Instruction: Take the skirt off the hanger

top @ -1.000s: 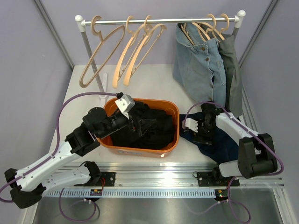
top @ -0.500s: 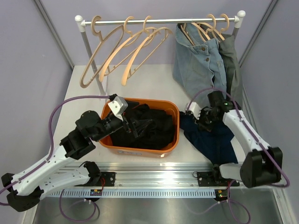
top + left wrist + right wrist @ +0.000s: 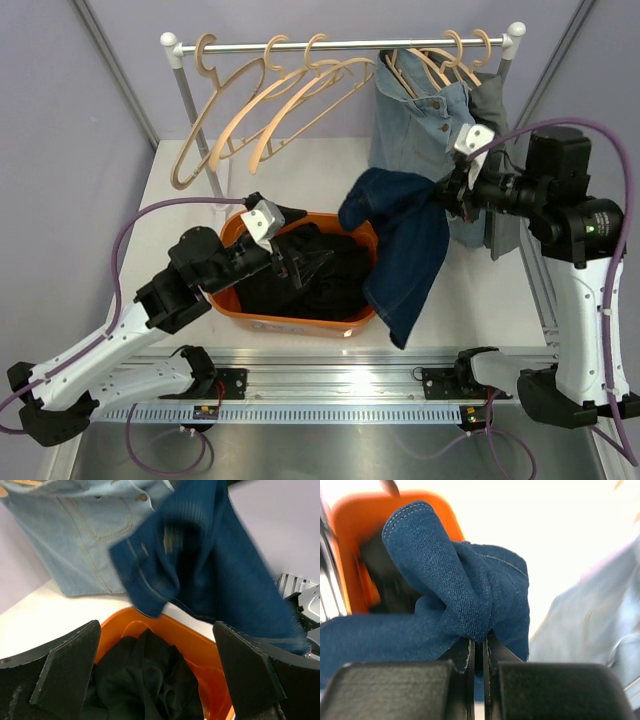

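A dark blue denim skirt (image 3: 405,240) hangs in the air between the basket and the rack, off any hanger, and it also fills the upper right of the left wrist view (image 3: 210,570). My right gripper (image 3: 447,190) is shut on a bunched fold of the skirt (image 3: 455,595), with the jaws pinching the cloth (image 3: 479,647). Empty wooden hangers (image 3: 270,110) dangle on the left of the rail (image 3: 340,45). My left gripper (image 3: 300,262) stands open over the basket with nothing between its fingers (image 3: 156,627).
An orange basket (image 3: 300,322) holds black clothes (image 3: 300,280) at the table's front middle. A light denim garment (image 3: 420,140) and a grey one (image 3: 495,130) hang on hangers at the rail's right end, just behind the right gripper.
My right gripper shut on the dark blue skirt lying on the table and lifted it high toward the rack. The empty hangers swung. The left gripper stayed open at the basket.
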`<state>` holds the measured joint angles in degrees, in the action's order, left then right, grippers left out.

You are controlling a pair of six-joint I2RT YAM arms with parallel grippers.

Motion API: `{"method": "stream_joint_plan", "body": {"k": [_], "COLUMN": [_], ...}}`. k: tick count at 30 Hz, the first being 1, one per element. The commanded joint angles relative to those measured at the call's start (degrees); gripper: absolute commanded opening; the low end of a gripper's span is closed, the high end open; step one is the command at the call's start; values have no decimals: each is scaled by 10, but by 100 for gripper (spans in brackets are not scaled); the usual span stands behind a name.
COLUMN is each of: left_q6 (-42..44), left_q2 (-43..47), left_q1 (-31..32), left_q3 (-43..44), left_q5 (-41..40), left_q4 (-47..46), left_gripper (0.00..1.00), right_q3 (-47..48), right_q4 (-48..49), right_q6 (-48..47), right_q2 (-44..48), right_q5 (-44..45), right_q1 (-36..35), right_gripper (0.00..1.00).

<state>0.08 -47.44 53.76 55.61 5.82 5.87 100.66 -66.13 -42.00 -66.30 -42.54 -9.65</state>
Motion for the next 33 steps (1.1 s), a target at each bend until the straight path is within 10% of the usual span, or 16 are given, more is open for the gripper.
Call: {"method": "stream_joint_plan", "body": {"k": [1,20,26,33], "left_q6": [23,53,23,20], "left_q2": [-5,105,133,134], "left_q1": [1,1,1,1], "left_q3": [59,108,84,77], "left_q5": [32,-56,-101,-126], "left_q4": [-47,6,23,28], "left_gripper": [99,99,99,99], "right_q3": [110,253,140,-100], "right_q4": [84,548,582,460], "right_q6": [140,623,632,431], "right_q2": [-38,-255,-241,-156], "right_q5": [-107,-221,-223,-207], "right_q1": [-1,-155,-164,-143], "right_gripper": [0,0,0,0]}}
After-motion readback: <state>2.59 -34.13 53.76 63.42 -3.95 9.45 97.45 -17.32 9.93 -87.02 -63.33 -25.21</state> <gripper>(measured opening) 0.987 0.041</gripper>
